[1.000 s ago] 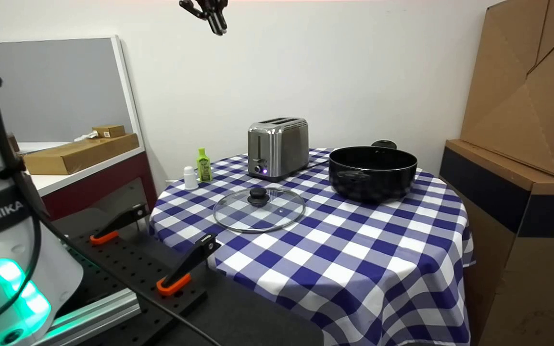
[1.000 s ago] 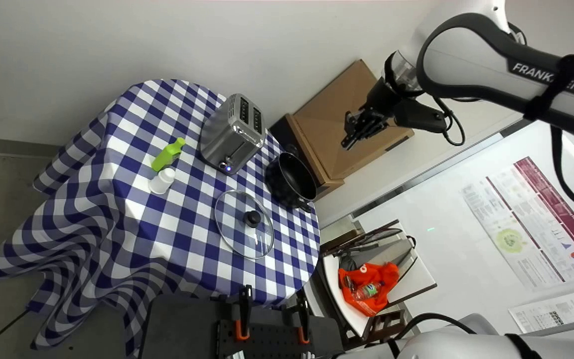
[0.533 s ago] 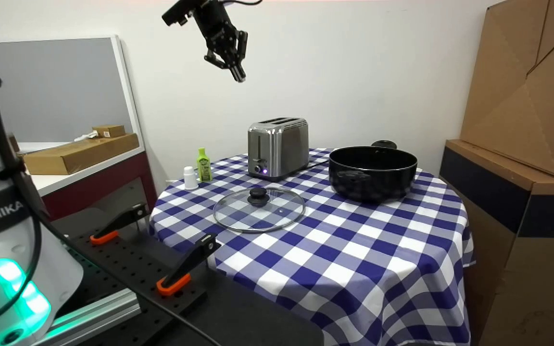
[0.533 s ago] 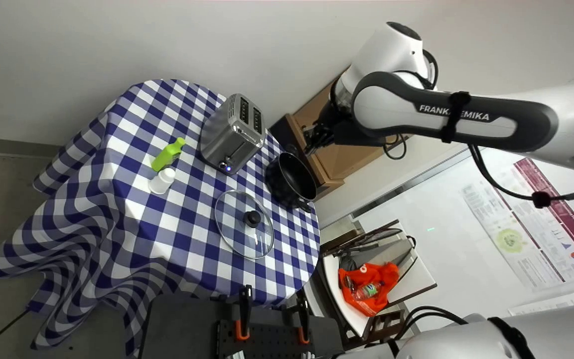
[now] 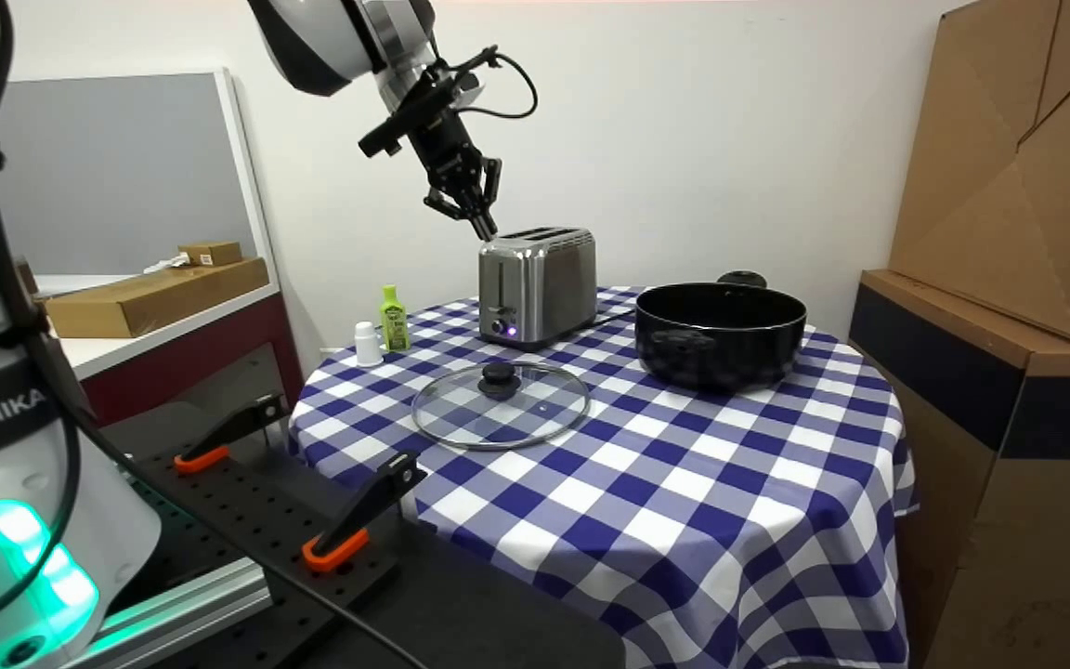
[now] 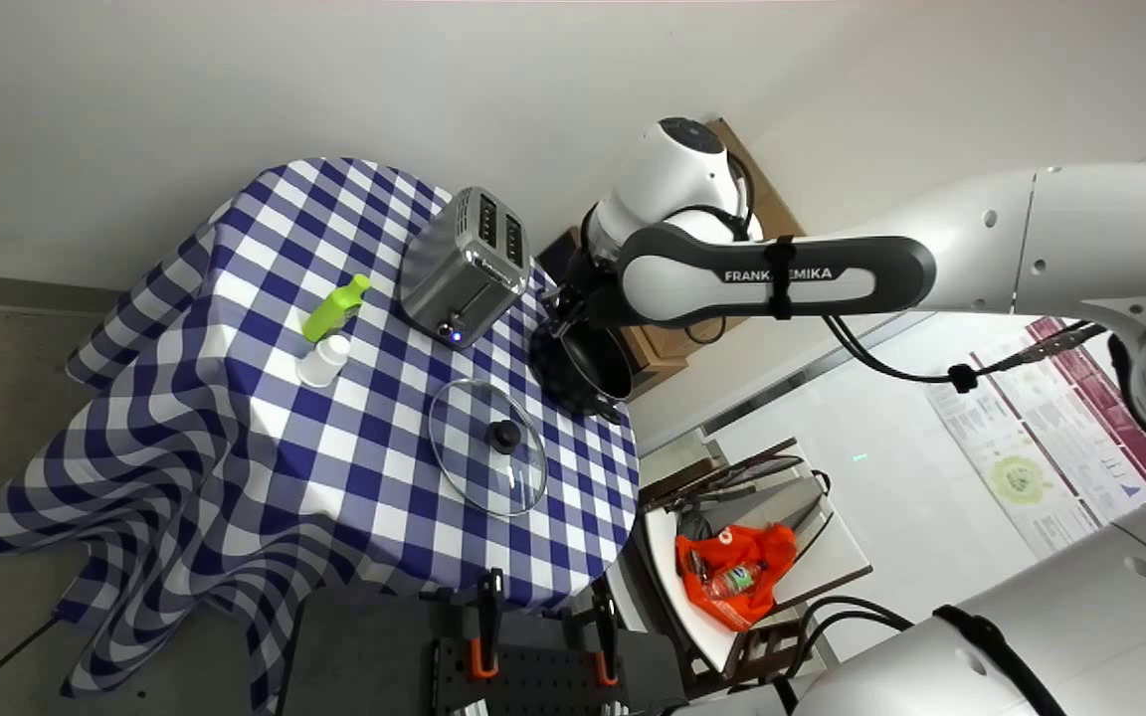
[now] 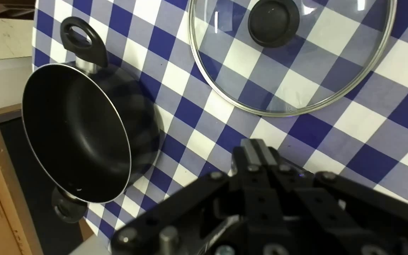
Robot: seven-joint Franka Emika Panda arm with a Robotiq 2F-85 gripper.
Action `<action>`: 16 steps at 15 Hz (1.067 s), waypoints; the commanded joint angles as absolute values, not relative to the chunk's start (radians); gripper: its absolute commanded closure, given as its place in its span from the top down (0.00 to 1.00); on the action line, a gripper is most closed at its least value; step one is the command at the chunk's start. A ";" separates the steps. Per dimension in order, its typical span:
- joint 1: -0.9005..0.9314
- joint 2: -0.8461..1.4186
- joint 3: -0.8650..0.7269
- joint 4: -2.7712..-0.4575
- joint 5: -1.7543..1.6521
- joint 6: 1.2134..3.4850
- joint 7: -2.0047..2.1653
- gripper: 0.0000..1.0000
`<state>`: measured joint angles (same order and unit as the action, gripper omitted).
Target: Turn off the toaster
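Your jaws have dropped toward the toaster, closed on nothing; looks like approach, so next line up on its glowing front control and press.

I remotely observe a blue-and-white checked cloth supporting a round black two-handled pot and, apart from it, a round clear-glass lid, black knob uppermost. I locate an upright lime-green bottle just beside a small white container. A brown cardboard box rests on a second, dark-banded box.
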<state>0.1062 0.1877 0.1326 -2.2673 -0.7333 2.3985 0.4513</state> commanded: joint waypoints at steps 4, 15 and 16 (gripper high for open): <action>0.160 0.393 0.043 -2.131 -0.847 2.485 0.509 0.00; 0.245 0.616 0.005 -1.980 -0.823 2.546 0.458 0.00; 0.254 0.630 0.001 -1.975 -0.826 2.545 0.457 0.00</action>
<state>0.2195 0.5749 0.0292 -2.0174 -0.8220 2.5284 0.4757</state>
